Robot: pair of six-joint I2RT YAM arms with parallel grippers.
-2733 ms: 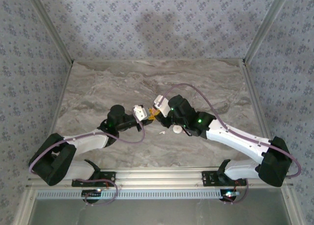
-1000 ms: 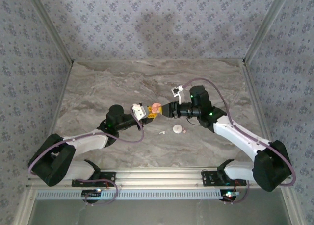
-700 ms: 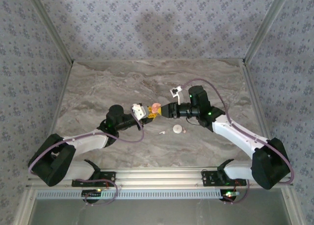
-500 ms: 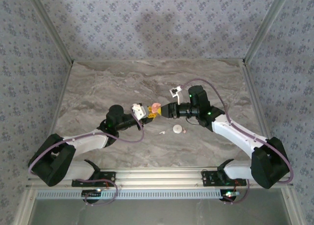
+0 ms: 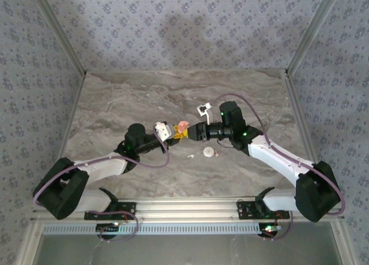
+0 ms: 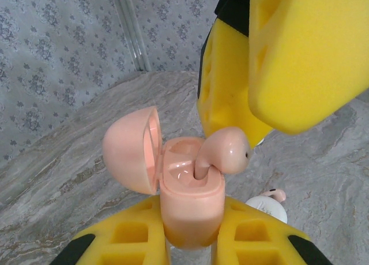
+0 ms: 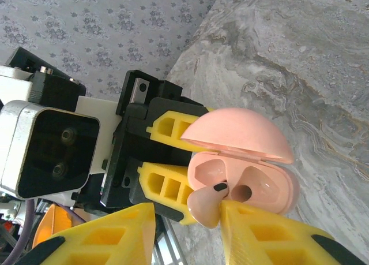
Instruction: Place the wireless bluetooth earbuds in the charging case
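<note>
Clamped between the fingers of the left gripper (image 6: 190,245), the charging case (image 6: 190,204) is held upright above the middle of the table (image 5: 115,103), its lid (image 6: 132,149) swung open. A pink earbud (image 6: 226,150) is set stem-first into one well of the case, with its head not yet seated. One finger of the right gripper (image 7: 187,230) is pressed against it. A gap is seen at the other finger, so a firm pinch cannot be confirmed.

Over the last second the right gripper has been brought slightly closer onto the case and its jaws widened. Insertion of the first earbud is therefore judged to be under way. Compared with the earliest frame, the right arm is now stretched in from the right edge rather than folded close over the case.

A second pink earbud (image 5: 217,153) is left lying beside a white disc (image 5: 207,153) nearer the front edge. A small white piece (image 5: 189,156) lies near the disc, toward the left edge.
</note>
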